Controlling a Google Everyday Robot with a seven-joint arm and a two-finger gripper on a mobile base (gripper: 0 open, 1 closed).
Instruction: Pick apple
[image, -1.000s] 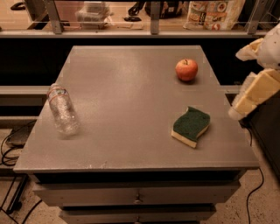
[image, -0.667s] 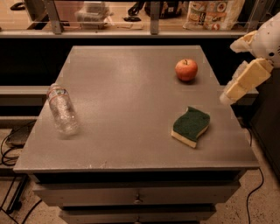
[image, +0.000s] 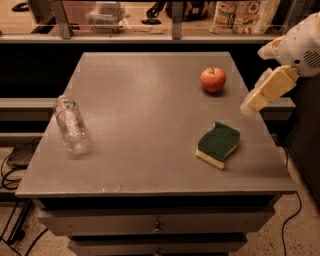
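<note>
Though cropped at the bottom, fills most of the view: grey table (image: 150, 165), with a flat matte top and drawer fronts (image: 157, 227) under its front edge. Beyond the table's far edge, a shelf (image: 125, 36) with upright posts and some packages (image: 245, 15), too blurred to name more closely.

Next in size, white robot arm (image: 305, 42): comes in from the right, outside the table's right edge and above the level of its top.

Gripper (image: 265, 92): beige, slants down and to the left, toward the table's right edge. Hangs in the air just beyond that edge, alongside the table's far half. Touches neither the table nor anything lying on it. Open or closed: open.

Clear plastic water bottle (image: 71, 125): lies on its side near the table's left edge, roughly midway between front and back, with the cap end pointing toward the far side.

Green scouring sponge (image: 218, 144): rests flat on the table's right half, nearer the front edge than the far one. Shows its dark green face upward and a pale yellow layer along the lower side.

Apple (image: 213, 79): red-orange, with a yellowish patch by the short stem. Sits stem-up on the table's far right part, near the right edge, free on all sides and apart from the gripper.
</note>
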